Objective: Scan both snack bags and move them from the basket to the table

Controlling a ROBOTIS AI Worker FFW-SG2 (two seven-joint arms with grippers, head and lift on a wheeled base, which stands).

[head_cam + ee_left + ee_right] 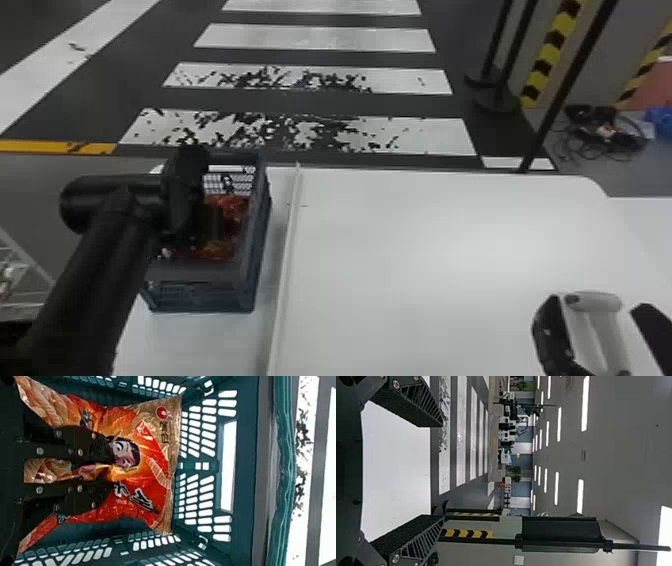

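Pick step: left gripper (114,471) at a snack bag (158,471) in the basket (200,272); jaws nearly shut and closing, I can't tell hold. Right gripper (441,471) wide, empty. Next: confirm grip, lift, scan.

Room over table (425,240), right of basket (200,272); strip (289,240), seemingly raised, runs beside basket's right wall. Left arm (100,260) blocks way over basket's left side.

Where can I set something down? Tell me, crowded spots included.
The broadest bare patch is the table between the raised strip and the right gripper. A smaller one lies left of the strip, just nearer than the basket. Crowded: inside the basket, with the left gripper at a snack bag.
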